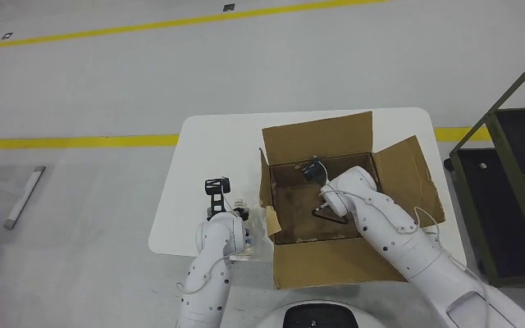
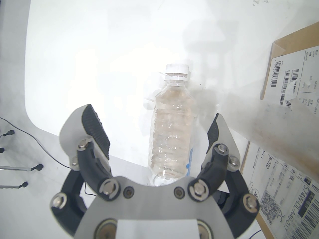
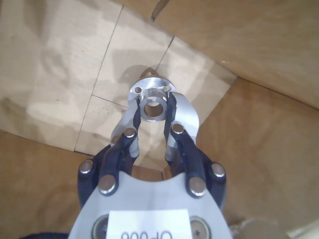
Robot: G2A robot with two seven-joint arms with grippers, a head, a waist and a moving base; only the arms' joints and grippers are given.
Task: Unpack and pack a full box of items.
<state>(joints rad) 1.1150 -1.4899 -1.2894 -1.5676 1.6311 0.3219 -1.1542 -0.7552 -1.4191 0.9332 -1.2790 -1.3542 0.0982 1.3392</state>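
Observation:
A clear plastic bottle point(image 2: 172, 130) with a white cap rests on the white table point(image 2: 99, 50), its cap end pointing away from the palm. My left gripper point(image 2: 153, 115) is open, one finger on each side of the bottle and neither touching it. From above, that gripper point(image 1: 217, 187) is just left of the open cardboard box point(image 1: 353, 139). My right arm point(image 1: 361, 193) reaches down inside the box. Its gripper point(image 3: 153, 104) is shut on a shiny metal flange point(image 3: 150, 88) just above the box floor point(image 3: 62, 63).
The box's labelled side wall point(image 2: 294, 80) stands close beside the bottle. All the box flaps are folded outward. A dark cart point(image 1: 492, 189) stands off the table's right edge. Bare tabletop point(image 1: 213, 139) lies left of the box.

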